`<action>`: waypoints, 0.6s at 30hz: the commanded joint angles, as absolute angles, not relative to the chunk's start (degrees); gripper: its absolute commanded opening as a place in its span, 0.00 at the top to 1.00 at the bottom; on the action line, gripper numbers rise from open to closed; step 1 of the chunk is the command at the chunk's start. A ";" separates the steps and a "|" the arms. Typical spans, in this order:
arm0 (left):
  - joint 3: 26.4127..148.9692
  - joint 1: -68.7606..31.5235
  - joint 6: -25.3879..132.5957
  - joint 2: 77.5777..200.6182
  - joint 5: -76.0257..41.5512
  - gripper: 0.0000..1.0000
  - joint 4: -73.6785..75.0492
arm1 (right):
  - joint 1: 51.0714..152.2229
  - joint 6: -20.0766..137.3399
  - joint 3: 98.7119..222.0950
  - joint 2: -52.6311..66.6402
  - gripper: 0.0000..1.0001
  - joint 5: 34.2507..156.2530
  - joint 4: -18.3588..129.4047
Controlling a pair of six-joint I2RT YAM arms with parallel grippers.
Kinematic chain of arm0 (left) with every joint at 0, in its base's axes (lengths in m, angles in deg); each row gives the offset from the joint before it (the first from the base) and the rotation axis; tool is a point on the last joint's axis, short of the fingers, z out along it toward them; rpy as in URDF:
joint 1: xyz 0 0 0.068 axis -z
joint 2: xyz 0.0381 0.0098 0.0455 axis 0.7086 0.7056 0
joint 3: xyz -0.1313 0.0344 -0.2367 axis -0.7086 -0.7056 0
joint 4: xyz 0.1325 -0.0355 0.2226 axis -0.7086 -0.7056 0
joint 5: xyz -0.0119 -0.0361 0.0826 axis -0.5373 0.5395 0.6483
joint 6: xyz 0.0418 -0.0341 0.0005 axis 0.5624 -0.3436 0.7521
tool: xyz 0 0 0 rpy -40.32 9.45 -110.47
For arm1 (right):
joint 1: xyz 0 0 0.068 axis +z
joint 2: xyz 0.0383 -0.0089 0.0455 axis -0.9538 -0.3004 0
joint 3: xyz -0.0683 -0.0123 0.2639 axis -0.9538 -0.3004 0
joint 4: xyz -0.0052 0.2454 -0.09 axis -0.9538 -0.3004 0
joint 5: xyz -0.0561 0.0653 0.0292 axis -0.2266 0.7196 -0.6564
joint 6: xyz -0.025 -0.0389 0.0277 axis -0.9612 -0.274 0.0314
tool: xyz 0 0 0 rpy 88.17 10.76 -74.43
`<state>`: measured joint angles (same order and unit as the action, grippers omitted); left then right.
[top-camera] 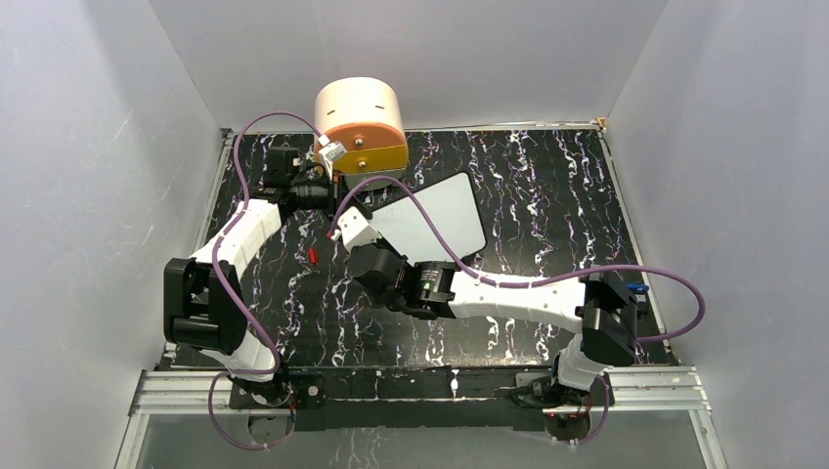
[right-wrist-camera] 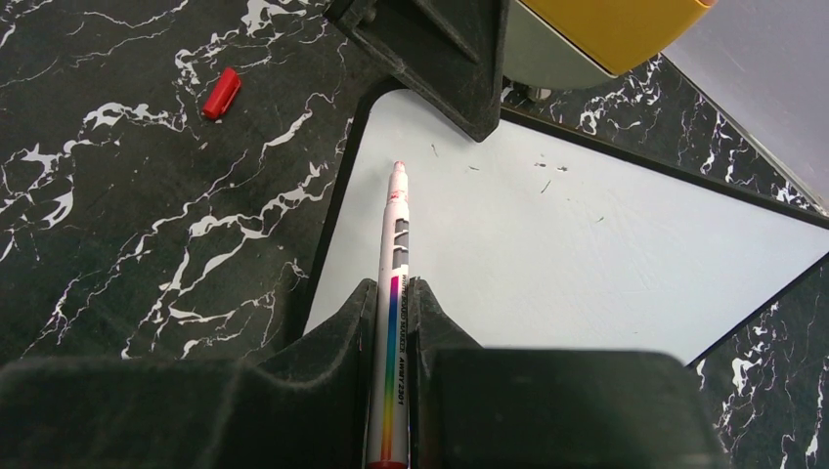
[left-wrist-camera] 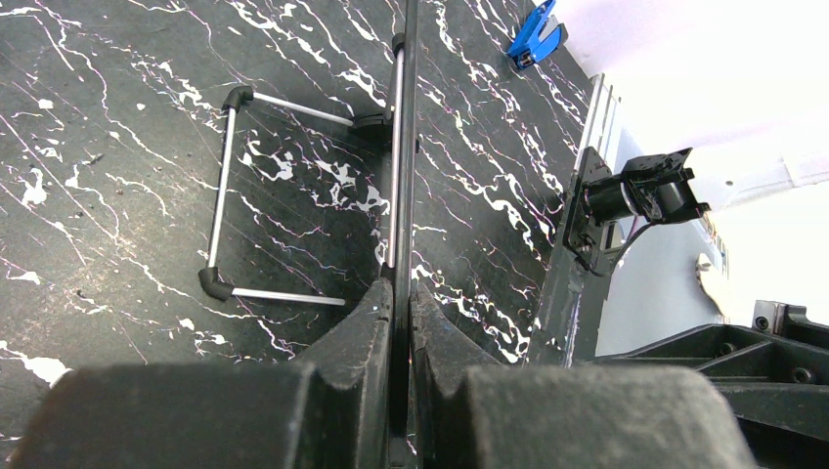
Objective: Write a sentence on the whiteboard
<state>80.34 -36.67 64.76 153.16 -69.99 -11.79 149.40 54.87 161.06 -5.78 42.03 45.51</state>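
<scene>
Right wrist, glossy rounded whiteboard (right-wrist-camera: 587,254), slim marker (right-wrist-camera: 396,249)

Top view: even, diffuse light, bright off the pale enclosure walls (top-camera: 98,147); only soft shadows on the black white-veined marble-pattern bench (top-camera: 547,186). Left wrist view blown out at upper right; both wrist views blur along the bottom edge.

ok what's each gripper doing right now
left gripper: closed on the edge of the whiteboard
right gripper: closed on the marker
</scene>
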 commanded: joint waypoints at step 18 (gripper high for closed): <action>79.22 -36.24 65.55 152.73 -67.28 1.00 -13.91 | 148.91 55.67 164.70 -7.27 1.00 40.62 48.09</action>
